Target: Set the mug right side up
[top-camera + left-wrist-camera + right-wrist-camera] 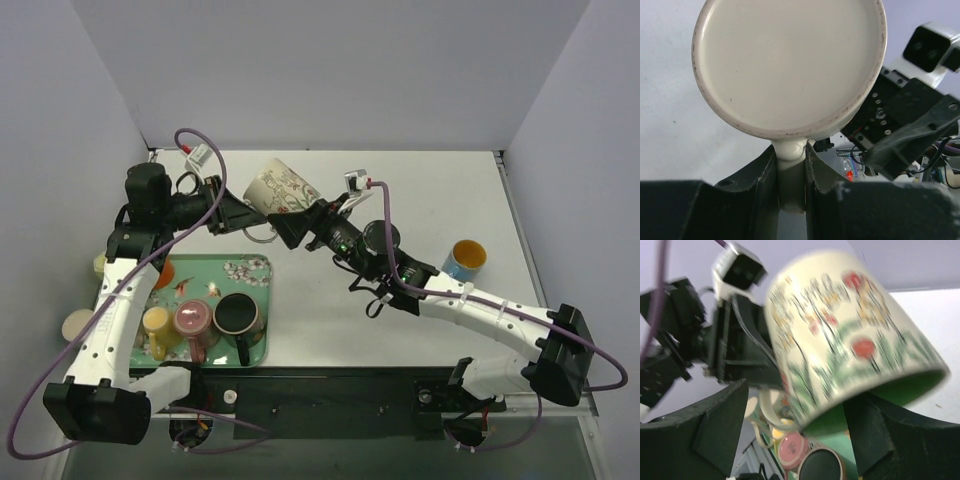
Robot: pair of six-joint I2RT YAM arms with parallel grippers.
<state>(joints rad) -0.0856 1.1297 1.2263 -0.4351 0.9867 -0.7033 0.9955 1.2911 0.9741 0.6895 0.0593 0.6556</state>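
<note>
Mug (283, 185) up in air over table (440, 190) mid-back, L claw (790, 162) clamped on its handle, R claw (800, 410) spread open at its mouth end.
Near-left: green tray (258, 348) w/ yellow cup (157, 320), pink cup (193, 318), black mug (236, 314) side by side, all mouth-up. Right, a bit farther: blue cup (465, 258), yellow inside, upright, well apart from the rest. Farther, centre: both claws meet at the floral mug, off the table, tilted, cream base up toward the L arm side, green-inside mouth angled down toward the R claw. L fingers (760, 185) pinch the cream handle tight. R fingers (720, 425) wide apart w/ the mug's lower part between; gap shows on one side, other side contact can't tell.
</note>
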